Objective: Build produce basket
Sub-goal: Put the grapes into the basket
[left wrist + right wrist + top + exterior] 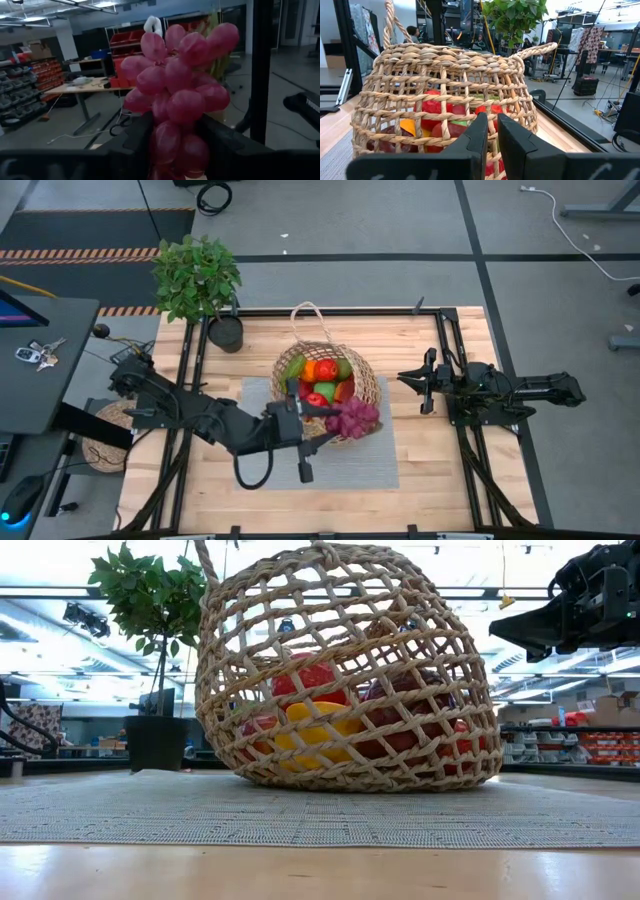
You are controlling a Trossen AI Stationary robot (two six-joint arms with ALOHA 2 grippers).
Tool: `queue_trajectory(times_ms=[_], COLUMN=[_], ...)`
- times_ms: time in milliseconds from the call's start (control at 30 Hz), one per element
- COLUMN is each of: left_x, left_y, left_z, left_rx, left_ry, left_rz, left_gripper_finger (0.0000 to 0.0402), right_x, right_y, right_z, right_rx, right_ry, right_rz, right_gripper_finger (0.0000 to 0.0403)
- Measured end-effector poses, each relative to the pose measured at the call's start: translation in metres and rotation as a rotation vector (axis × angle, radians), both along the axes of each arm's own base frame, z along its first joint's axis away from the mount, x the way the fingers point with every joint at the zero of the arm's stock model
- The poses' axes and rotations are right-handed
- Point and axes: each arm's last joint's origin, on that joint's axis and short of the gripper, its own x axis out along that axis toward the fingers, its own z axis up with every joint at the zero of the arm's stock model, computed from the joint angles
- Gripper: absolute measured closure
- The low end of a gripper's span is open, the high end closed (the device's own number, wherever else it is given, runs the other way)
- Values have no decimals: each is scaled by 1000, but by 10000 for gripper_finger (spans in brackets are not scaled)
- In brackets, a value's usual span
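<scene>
Mat: we've got a grey woven mat [372, 463] nearest us on the wooden table [460, 480], and the basket sits on it.

Left hand: the left hand [318, 418] is high above the near right part of the basket, clamped on a bunch of purple grapes [353, 418]. In the left wrist view we see the grapes [176, 95] wedged between its two dark fingers [131, 142], bulging up out of the grip.

Grapes: held up off the table, hanging over the basket's near right edge, not resting inside as far as we can tell.

Basket: the tan wicker basket [369, 380] stands upright in the middle of the table, thin looped handle pointing to the far side. From table height we see its open weave [345, 670] with produce showing through.

Produce: inside we spot red, orange, yellow and green pieces [322, 378] piled together, filling the bowl.

Right hand: the right hand [413, 380] waits to the right of the basket, well apart from it, fingers slightly open on nothing. Its own view looks past those fingers [479, 137] at the basket's side [445, 90].

Plant: a leafy potted plant [197, 277] in a black pot [226, 333] stands at the table's far left corner.
</scene>
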Motion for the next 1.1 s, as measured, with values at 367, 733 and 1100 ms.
queue_trajectory(times_ms=[367,733,1100], left_x=[0,1,9], left_y=[0,1,17], left_z=[0,-4,-6], left_rx=[132,978,1512], left_ry=[31,236,399], left_rz=[9,72,130], left_gripper_finger=[261,263,264], right_x=[0,0,0], right_y=[0,0,0], right_z=[0,0,0], right_rx=[0,0,0], right_ry=[0,0,0], right_rz=[0,0,0], right_gripper_finger=[353,353,353])
